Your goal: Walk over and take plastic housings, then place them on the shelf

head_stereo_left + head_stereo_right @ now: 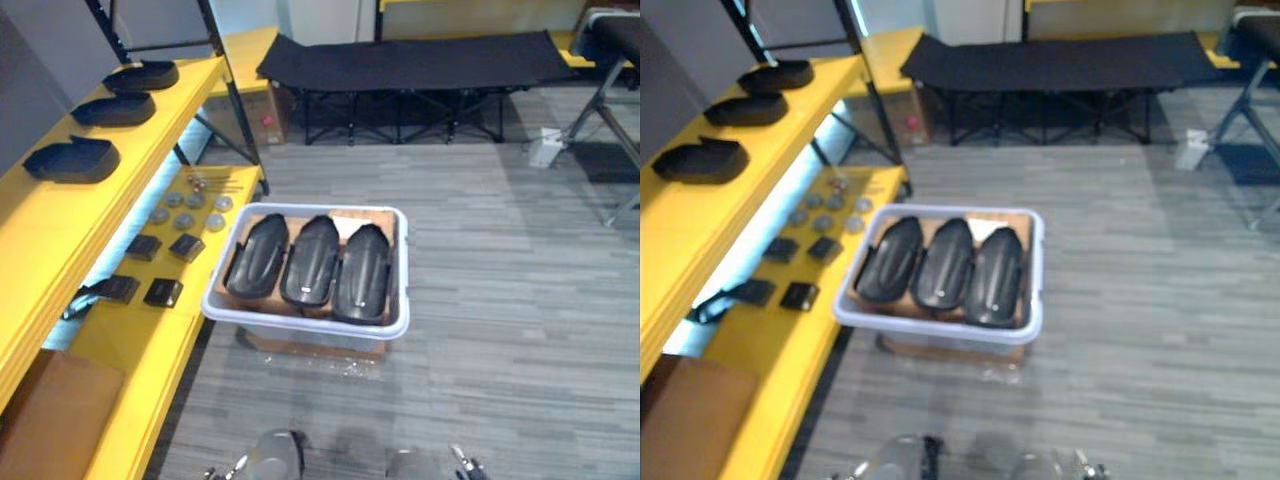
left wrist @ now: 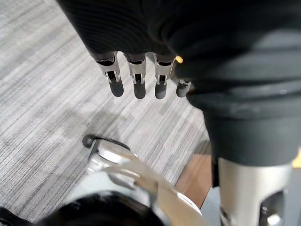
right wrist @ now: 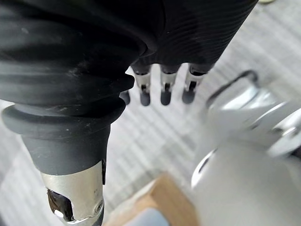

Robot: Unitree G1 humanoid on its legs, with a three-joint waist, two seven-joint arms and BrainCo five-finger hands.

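Ahead, three black plastic housings lie side by side in white bin beside yellow shelf, likely staged for pickup. Left hand, right hand hang empty, fingers straight, apart.

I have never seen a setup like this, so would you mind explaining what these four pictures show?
It is a humanoid robot with two hands. The two wide pictures come from cameras in its head, looking down: a bin holds three black housings, and other housings lie on the yellow shelf at left, with small parts on the level below. The two close pictures come from wrist cameras: the left hand and the right hand hang over the floor, fingers straight, holding nothing.
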